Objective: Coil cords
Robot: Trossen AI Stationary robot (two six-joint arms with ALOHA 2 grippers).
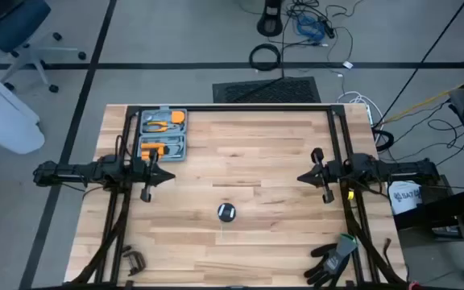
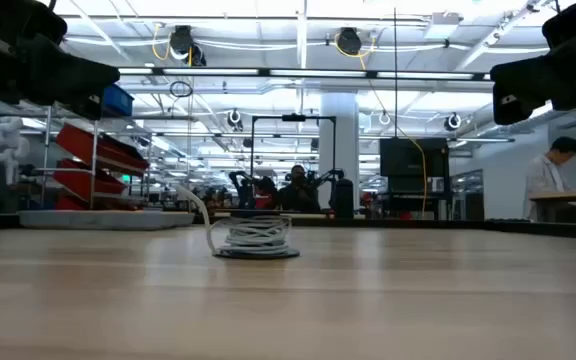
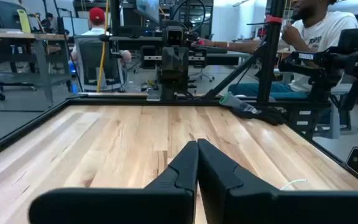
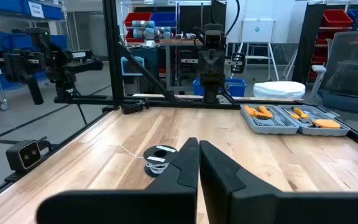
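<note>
The white cord is wound on its small round black-and-silver reel (image 1: 226, 212), which lies flat on the table's middle, toward the near edge. In the low view the coil (image 2: 254, 238) sits on the wood with one loose end arching up to the left. It also shows in the right wrist view (image 4: 158, 157); the left wrist view shows only a loose white end (image 3: 294, 184). My left gripper (image 1: 170, 177) is shut and empty above the table's left side. My right gripper (image 1: 301, 178) is shut and empty above the right side. Both point at each other.
A grey open tool case (image 1: 163, 133) with orange tools lies at the far left. A black glove (image 1: 334, 258) lies at the near right corner, a small metal clamp (image 1: 133, 260) at the near left. A black frame (image 1: 232, 108) borders the table. People sit beyond the table.
</note>
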